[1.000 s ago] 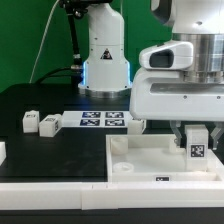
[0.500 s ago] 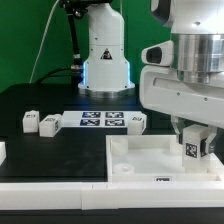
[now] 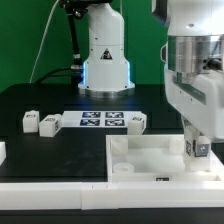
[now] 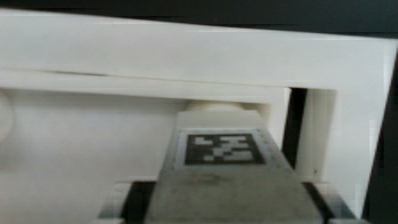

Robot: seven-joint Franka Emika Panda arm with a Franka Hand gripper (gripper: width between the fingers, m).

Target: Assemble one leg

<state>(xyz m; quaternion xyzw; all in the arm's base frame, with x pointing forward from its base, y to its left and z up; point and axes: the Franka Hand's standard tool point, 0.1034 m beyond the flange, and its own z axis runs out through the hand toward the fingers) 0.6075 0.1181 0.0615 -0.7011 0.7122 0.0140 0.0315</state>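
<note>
My gripper [image 3: 198, 147] is shut on a leg [image 3: 198, 150], a small white peg with a black-and-white tag, and holds it upright over the right part of the large white square panel [image 3: 150, 155]. In the wrist view the held leg [image 4: 222, 165] fills the space between my fingers, its tag facing the camera, and its far end points at a round corner socket [image 4: 217, 105] of the panel [image 4: 107, 110]. Three more legs lie on the black table: two at the exterior view's left [image 3: 30, 122] [image 3: 48, 124] and one by the marker board [image 3: 137, 122].
The marker board [image 3: 102, 120] lies on the black table behind the panel. The robot's white base [image 3: 105, 55] stands at the back. A white part [image 3: 2, 152] shows at the exterior view's left edge. The panel's raised rim [image 4: 302, 130] runs close beside the held leg.
The wrist has turned and the gripper with the leg has stayed over the panel's right side. The loose legs have not moved.
</note>
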